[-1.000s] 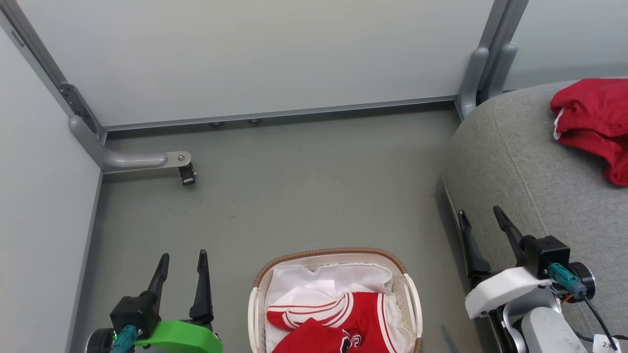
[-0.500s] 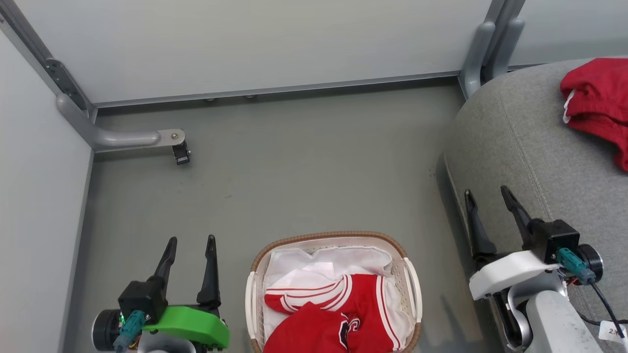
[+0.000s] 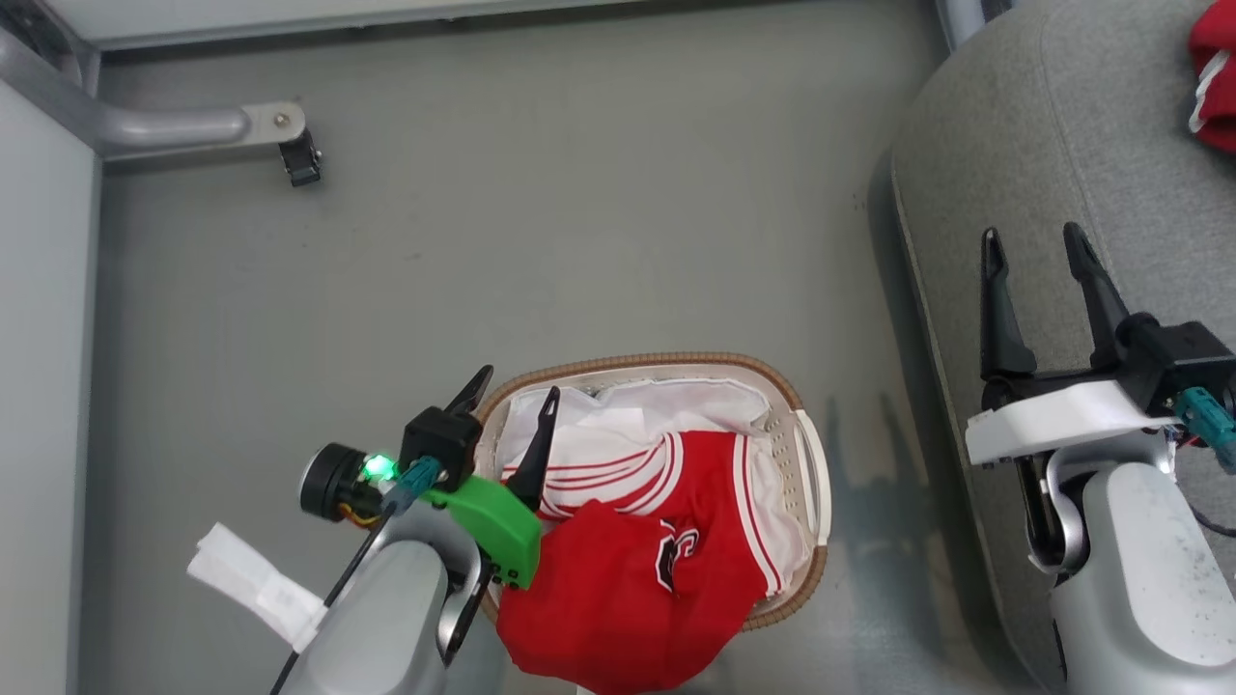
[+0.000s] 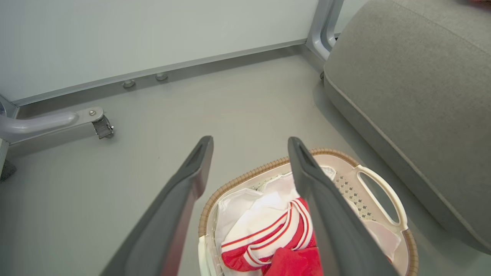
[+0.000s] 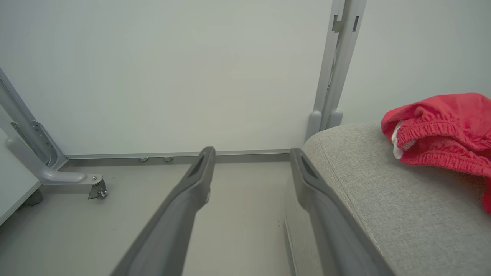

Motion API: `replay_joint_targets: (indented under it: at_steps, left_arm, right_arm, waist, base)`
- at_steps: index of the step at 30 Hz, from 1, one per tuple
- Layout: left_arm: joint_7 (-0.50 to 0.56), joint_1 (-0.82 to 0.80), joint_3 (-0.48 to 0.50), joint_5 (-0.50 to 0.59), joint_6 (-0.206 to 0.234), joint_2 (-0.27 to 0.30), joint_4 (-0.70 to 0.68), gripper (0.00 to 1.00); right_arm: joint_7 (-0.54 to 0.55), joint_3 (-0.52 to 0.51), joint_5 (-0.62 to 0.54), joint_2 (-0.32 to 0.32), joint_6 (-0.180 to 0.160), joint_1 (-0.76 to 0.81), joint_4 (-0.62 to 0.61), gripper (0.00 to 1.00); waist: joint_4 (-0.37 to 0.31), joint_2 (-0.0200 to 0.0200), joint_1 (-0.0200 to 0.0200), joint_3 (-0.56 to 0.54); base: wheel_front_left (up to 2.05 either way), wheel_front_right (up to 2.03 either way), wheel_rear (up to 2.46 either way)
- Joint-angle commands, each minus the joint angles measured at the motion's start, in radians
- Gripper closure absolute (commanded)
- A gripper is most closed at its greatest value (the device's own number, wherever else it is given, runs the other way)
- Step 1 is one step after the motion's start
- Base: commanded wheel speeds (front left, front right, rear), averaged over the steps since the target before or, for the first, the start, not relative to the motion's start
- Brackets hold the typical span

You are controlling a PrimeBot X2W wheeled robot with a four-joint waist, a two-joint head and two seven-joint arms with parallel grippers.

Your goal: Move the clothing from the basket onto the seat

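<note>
The left pincer (image 3: 518,380) hangs open over the basket (image 3: 628,363) at its left rim, above the red jersey (image 3: 676,541) heaped inside; the basket stands on the floor (image 3: 579,193) beside the seat (image 3: 1043,145). The right pincer (image 3: 1031,235) gapes empty over the seat's left edge. Its wrist view shows part of the red shorts (image 5: 441,130), farther up the seat.

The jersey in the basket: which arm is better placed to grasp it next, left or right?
Left. The left hand, open, hangs at the rim of the basket, close beside the jersey. The right hand, also open, is over the edge of the seat, away from the basket.
</note>
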Motion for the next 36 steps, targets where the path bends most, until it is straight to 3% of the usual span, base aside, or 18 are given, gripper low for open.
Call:
replay_joint_targets:
  at_steps: [1,9,15,25,35,36]
  left_arm:
    - [0.005,-0.055,-0.026,-0.009,-0.003,0.004,0.037,0.0]
    - [0.07,-0.228,-0.287,-0.049,-0.004,0.006,0.229,0.0]
    - [0.115,-0.323,-0.419,-0.095,-0.005,0.006,0.305,0.0]
    - [0.121,-0.444,-0.492,-0.109,-0.005,0.007,0.458,0.0]
    - [0.127,-0.488,-0.515,-0.125,-0.002,0.006,0.553,0.0]
    - [0.128,-0.488,-0.517,-0.127,-0.001,0.006,0.556,0.04]
  right_arm:
    - [-0.004,0.001,0.003,-0.004,-0.001,-0.028,-0.016,0.0]
    - [-0.004,0.036,0.063,-0.003,-0.001,-0.132,-0.058,0.0]
    - [-0.004,0.065,0.114,-0.003,-0.001,-0.191,-0.077,0.0]
    - [-0.004,0.091,0.175,-0.003,-0.001,-0.25,-0.108,0.0]
    - [-0.004,0.115,0.204,-0.003,-0.001,-0.263,-0.126,0.0]
    - [-0.004,0.116,0.207,-0.003,-0.001,-0.262,-0.126,0.0]
  waist:
    - [-0.04,0.012,0.0,0.155]
    - [-0.121,0.012,0.0,0.345]
    - [-0.182,0.012,0.0,0.467]
    - [-0.263,0.012,0.0,0.596]
    - [-0.299,0.012,0.0,0.624]
    - [-0.3,0.012,0.0,0.623]
  base:
    - [0.0,0.0,0.0]
    - [0.0,0.0,0.0]
    - [0.0,0.0,0.0]
    - [0.0,0.0,0.0]
    - [0.0,0.0,0.0]
    - [0.0,0.0,0.0]
